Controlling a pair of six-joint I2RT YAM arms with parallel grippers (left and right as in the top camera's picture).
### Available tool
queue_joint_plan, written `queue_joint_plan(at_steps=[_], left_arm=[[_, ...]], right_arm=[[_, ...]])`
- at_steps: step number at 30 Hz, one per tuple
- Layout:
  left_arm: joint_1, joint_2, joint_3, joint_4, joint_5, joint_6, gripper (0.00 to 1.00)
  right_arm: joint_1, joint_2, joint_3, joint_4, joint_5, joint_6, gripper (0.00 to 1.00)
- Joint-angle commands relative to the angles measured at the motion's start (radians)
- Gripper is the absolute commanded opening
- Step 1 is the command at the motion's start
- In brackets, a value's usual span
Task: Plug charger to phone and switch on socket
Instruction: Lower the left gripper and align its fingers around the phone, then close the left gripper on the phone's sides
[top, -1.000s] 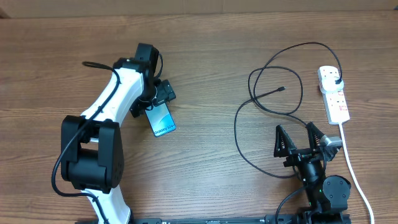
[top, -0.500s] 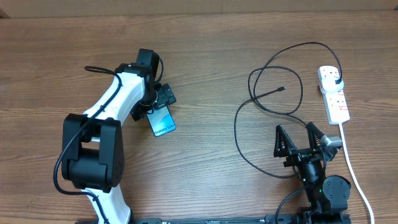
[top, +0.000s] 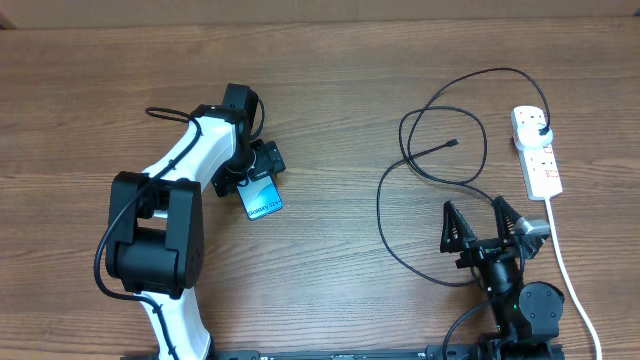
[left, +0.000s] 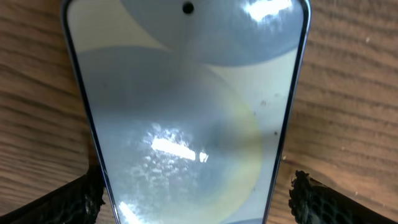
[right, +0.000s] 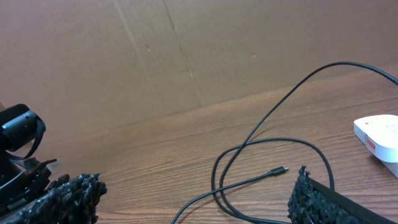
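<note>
The phone (top: 264, 198) lies flat on the wooden table at centre left, its pale blue screen up. My left gripper (top: 257, 176) hovers low over its far end. In the left wrist view the phone (left: 186, 112) fills the picture, and the gripper (left: 196, 205) stands open with a finger on each long edge; wood shows beside the right one. The charger (top: 380, 205) loops at the right, its connector tip (top: 455, 143) free on the table and its plug (top: 541, 127) in the socket (top: 540, 160). My right gripper (top: 472, 206) rests open and empty near the loop.
The socket's white cord (top: 568, 275) runs down the right side to the front edge. In the right wrist view the connector tip (right: 281, 170) lies just ahead of my right gripper (right: 191, 180), with the socket (right: 380, 134) at far right and a brown cardboard wall (right: 155, 56) behind.
My left arm has swung slightly to the right and settled closer over the phone. The phone, the cable and the right arm have not moved.
</note>
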Motion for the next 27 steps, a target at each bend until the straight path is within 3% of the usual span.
queue_joint_plan(at_steps=[1, 15, 27], left_arm=[[0.0, 0.027, -0.011, -0.018, 0.064, 0.02, 1.0], [-0.001, 0.027, -0.011, -0.054, 0.064, 0.095, 0.84], [-0.002, 0.027, -0.011, -0.061, 0.065, 0.154, 0.77]], right_arm=[[0.001, -0.009, -0.011, 0.003, 0.006, 0.003, 1.0], [0.001, -0.009, -0.011, 0.003, 0.006, 0.003, 1.0], [0.001, -0.009, -0.011, 0.003, 0.006, 0.003, 1.0]])
